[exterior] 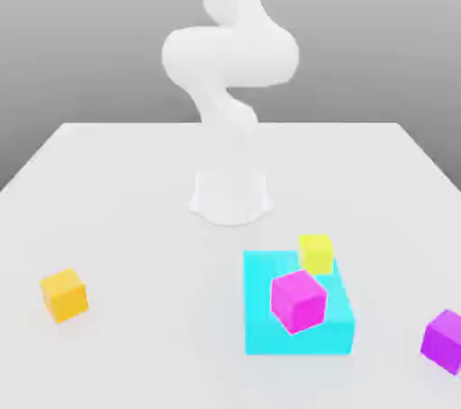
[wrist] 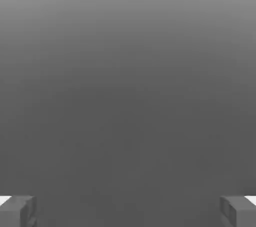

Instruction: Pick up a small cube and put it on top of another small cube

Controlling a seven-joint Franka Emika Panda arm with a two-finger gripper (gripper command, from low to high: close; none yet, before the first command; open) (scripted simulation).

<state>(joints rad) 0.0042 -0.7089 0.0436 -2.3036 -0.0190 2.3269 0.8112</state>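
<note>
Several small cubes lie on the white table. An orange cube sits alone near the exterior view's left. A magenta cube rests tilted on a larger flat cyan block. A yellow cube stands at that block's far edge. A purple cube lies at the exterior view's right edge. In the hand view my gripper is open, its two grey fingertips far apart with nothing between them, facing a plain grey background.
The white arm rises from its round base at the table's middle and bends upward out of the exterior view. The table's edges run along the far side and both sides.
</note>
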